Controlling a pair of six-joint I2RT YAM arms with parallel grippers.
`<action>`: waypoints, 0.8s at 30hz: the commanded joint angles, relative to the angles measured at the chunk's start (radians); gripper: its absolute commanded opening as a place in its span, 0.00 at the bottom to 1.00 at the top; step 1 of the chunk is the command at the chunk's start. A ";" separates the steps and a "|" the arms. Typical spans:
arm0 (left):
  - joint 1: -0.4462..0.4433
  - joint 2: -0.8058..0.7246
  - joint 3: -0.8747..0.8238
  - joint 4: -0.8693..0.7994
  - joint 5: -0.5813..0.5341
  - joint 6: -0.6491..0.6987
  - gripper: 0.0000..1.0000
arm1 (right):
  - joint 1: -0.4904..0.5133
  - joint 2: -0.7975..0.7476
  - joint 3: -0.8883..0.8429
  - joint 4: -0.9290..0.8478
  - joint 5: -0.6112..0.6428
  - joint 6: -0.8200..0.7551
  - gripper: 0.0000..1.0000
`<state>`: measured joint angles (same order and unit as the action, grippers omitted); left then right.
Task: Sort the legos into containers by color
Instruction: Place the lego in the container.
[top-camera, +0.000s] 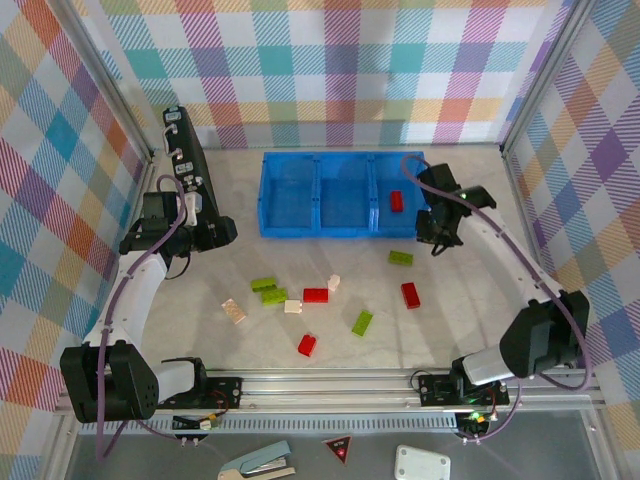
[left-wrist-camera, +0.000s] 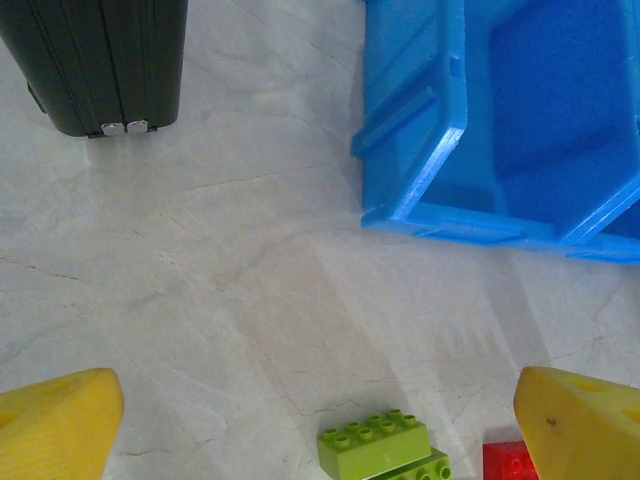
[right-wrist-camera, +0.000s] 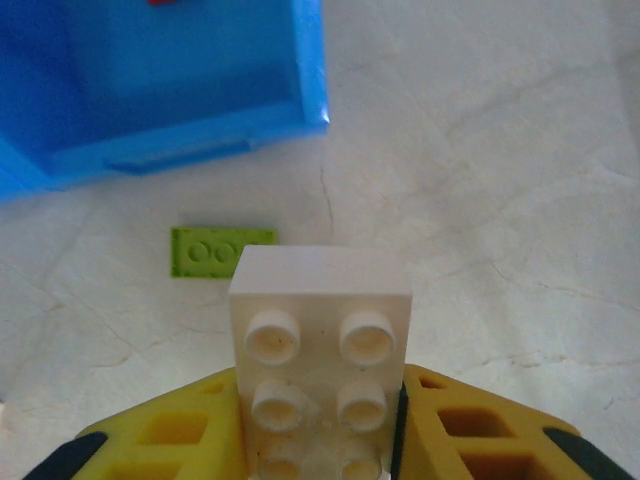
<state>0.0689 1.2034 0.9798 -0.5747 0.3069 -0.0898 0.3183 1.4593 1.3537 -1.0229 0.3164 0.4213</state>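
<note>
The right gripper (right-wrist-camera: 320, 430) clamps a cream rectangular plastic brick (right-wrist-camera: 320, 310), apparently just off the near right corner of the long bright blue plastic tray (top-camera: 290, 232). The left gripper (left-wrist-camera: 320, 425) gapes wide, holding nothing, over bare table beside the black case. One red brick (top-camera: 396, 201) lies in the tray's right compartment.

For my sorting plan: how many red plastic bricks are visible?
4 red bricks. One lies in the long blue plastic tray's right compartment; three lie on the table: one central, one right of it, one frontmost. The right arm may hide others.
</note>
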 joint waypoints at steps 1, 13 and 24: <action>0.018 -0.013 0.006 0.003 0.028 -0.008 1.00 | 0.004 0.056 0.102 -0.044 -0.064 -0.033 0.35; 0.018 0.019 0.011 0.007 0.051 -0.023 1.00 | 0.130 0.335 0.422 -0.058 -0.111 0.020 0.34; 0.018 0.010 0.007 0.007 0.040 -0.021 1.00 | 0.234 0.629 0.768 -0.094 -0.135 -0.009 0.35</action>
<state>0.0689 1.2201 0.9798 -0.5735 0.3325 -0.0978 0.5491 2.0460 2.0621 -1.0866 0.1986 0.4347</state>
